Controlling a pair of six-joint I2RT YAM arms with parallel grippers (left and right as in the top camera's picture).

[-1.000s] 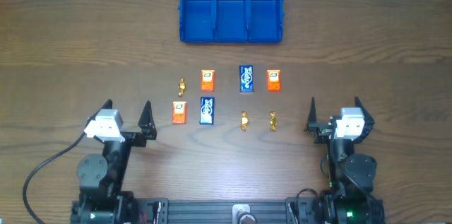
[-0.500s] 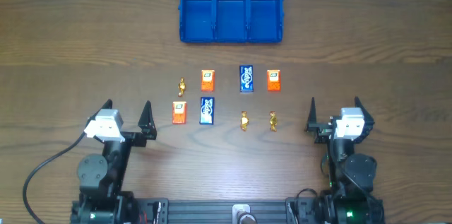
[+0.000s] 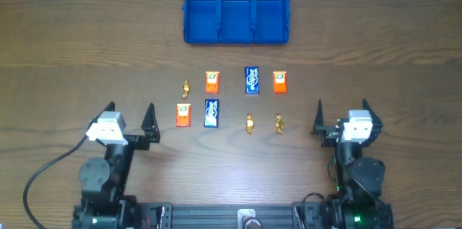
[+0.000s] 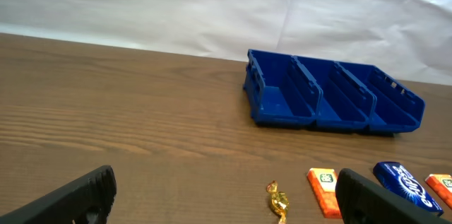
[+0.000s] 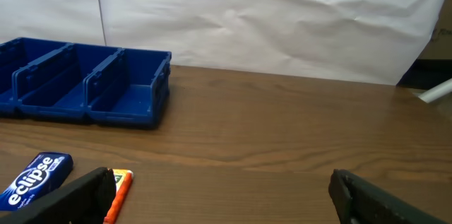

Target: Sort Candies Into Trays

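Wood-grain table (image 3: 72, 48) carries everything. I find the blue three-compartment tray (image 3: 236, 37) at the far side, and its compartments look empty. Nearer the arms, well apart from the tray, eight candies lie in two loose rows: orange packs (image 3: 212, 81), blue packs (image 3: 251, 81) and gold-wrapped sweets (image 3: 249, 123). The left gripper (image 3: 130, 110) and right gripper (image 3: 341, 110) sit near their bases, flanking the rows, jaws spread wide and holding nothing.

Assessment: no candy is sorted; the first pick is the step in hand. The next move calls for reaching to a near candy, centring the open jaws over it, and fixing one compartment per kind.
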